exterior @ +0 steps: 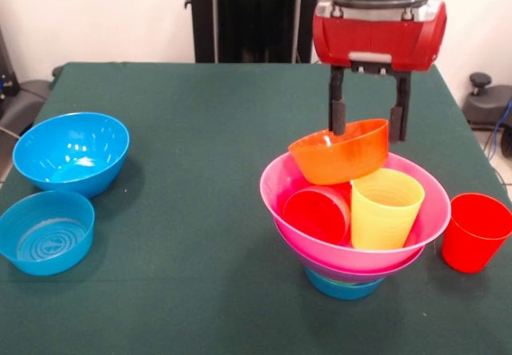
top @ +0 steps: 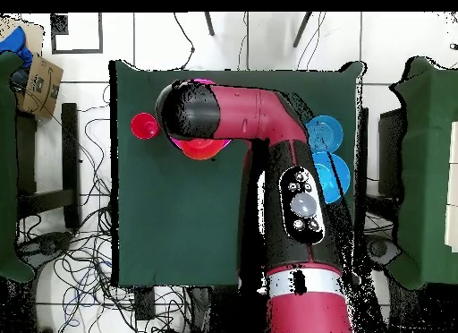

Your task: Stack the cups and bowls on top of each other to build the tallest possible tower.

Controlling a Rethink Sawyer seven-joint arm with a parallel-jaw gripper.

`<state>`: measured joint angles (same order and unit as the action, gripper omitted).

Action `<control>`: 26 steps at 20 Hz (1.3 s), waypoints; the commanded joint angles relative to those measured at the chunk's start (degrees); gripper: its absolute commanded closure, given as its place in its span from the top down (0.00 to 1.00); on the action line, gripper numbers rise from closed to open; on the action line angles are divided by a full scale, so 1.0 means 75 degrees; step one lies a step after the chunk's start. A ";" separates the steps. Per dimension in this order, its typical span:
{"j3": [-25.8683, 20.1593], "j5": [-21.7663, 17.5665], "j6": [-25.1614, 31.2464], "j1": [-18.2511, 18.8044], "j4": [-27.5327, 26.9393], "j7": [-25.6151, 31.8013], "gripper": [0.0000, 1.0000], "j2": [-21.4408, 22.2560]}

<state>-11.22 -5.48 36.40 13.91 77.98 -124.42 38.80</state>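
The tower stands right of centre: a small blue bowl [exterior: 344, 288] at the base, a purple bowl [exterior: 352, 274] showing as a sliver, and the wide pink bowl [exterior: 278, 203] on top. Inside the pink bowl a red cup [exterior: 316, 213] lies tipped towards the camera beside a yellow cup [exterior: 386, 209]. The orange bowl [exterior: 340, 157] rests tilted on these cups. My gripper [exterior: 368, 134] hangs right above it, open, with one finger inside the bowl and the other beyond its right rim. A second red cup [exterior: 474, 232] stands on the table to the right. The lime green bowl is hidden.
Two blue bowls sit at the left in the front view, a deep one [exterior: 72, 151] and a shallow one [exterior: 46, 231]. In the overhead view the arm [top: 268, 141] covers most of the tower; the pink bowl [top: 199, 150], the loose red cup [top: 144, 126] and the blue bowls [top: 324, 131] show.
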 commanded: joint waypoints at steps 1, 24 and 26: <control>-0.0656 0.0017 -0.0760 0.0052 0.0649 -0.0235 1.00 -0.0843; -0.0178 0.0137 0.0414 -0.0228 0.0798 -0.0237 1.00 -0.0281; -0.0134 0.0173 0.0696 -0.0270 0.0710 -0.0250 1.00 -0.0179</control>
<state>-11.25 -4.88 32.07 13.51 79.84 -124.42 35.50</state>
